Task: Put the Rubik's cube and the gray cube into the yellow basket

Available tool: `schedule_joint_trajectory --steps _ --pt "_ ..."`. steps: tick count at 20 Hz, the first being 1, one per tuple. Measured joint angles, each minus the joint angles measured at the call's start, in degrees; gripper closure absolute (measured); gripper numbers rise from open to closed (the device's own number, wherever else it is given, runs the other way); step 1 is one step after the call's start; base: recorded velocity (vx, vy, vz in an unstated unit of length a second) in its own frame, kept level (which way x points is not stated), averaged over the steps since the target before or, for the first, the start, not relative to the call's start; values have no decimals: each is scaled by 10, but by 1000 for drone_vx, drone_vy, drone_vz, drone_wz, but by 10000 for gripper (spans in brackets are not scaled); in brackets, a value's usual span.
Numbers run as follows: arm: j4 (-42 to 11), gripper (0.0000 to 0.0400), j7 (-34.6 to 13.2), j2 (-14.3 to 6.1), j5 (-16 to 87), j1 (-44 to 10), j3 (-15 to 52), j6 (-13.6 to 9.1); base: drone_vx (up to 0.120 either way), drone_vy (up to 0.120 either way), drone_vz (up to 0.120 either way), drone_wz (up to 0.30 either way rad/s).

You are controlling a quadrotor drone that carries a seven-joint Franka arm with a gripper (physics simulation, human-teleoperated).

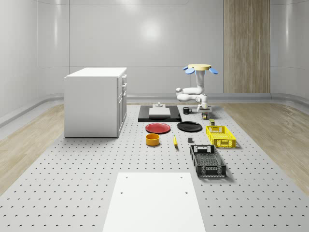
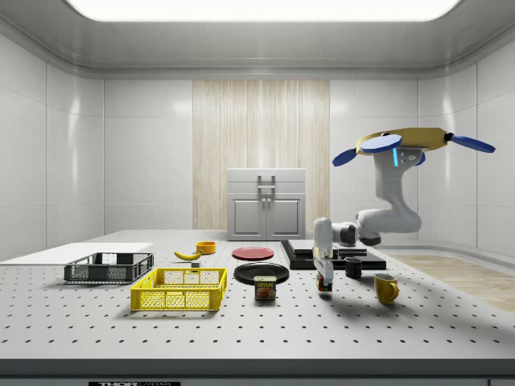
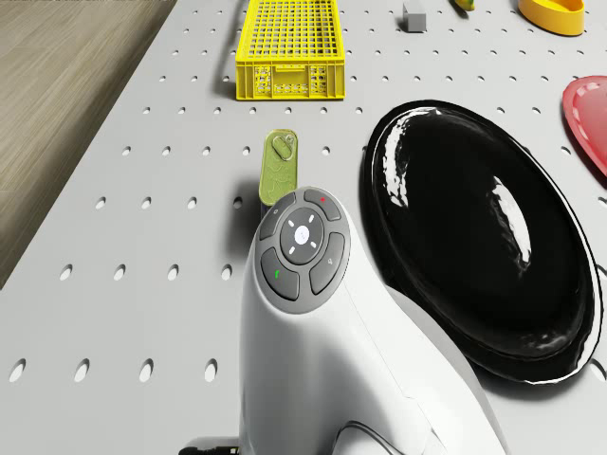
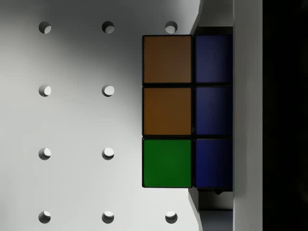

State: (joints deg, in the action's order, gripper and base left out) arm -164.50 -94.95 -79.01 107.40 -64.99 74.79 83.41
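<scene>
Plenty of bare table (image 1: 72, 164) lies around my gripper (image 2: 324, 281), whose fingers clamp the Rubik's cube (image 4: 186, 110): orange, green, blue faces; yellow basket (image 1: 220, 136) at twelve o'clock; drone (image 2: 402, 145) hovers.

We see a drone (image 2: 412, 140) with a flat mustard-yellow body and blue rotor blades, a small cyan light glowing beneath it. Its arm (image 2: 392, 211) is glossy white with rounded links and dark grey joints. On the wrist sits a grey round button pad (image 3: 302, 248) bearing small red and green marks.
</scene>
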Motion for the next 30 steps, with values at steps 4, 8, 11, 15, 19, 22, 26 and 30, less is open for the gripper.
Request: schedule_joint_trajectory --steps 4,8,11,15,19,22,26,30 --pt "-2 75 -4 -4 -20 -3 19 -2 0 0 120 0" --pt "-3 75 -6 -9 -30 -5 29 0 10 0 120 0" --pt "-3 75 -7 -13 -35 -6 33 4 120 0 120 0" --pt "-3 75 -9 -19 -39 -8 35 9 120 50 30 0" --pt "-3 75 -10 -25 -43 -9 37 14 120 120 0 0" --pt "-3 75 -11 -30 -45 -10 38 18 120 13 13 0" --pt "-3 75 -12 -35 -47 -11 39 23 120 0 70 0" --pt "-2 75 -13 -40 -49 -12 40 28 120 -10 0 0"
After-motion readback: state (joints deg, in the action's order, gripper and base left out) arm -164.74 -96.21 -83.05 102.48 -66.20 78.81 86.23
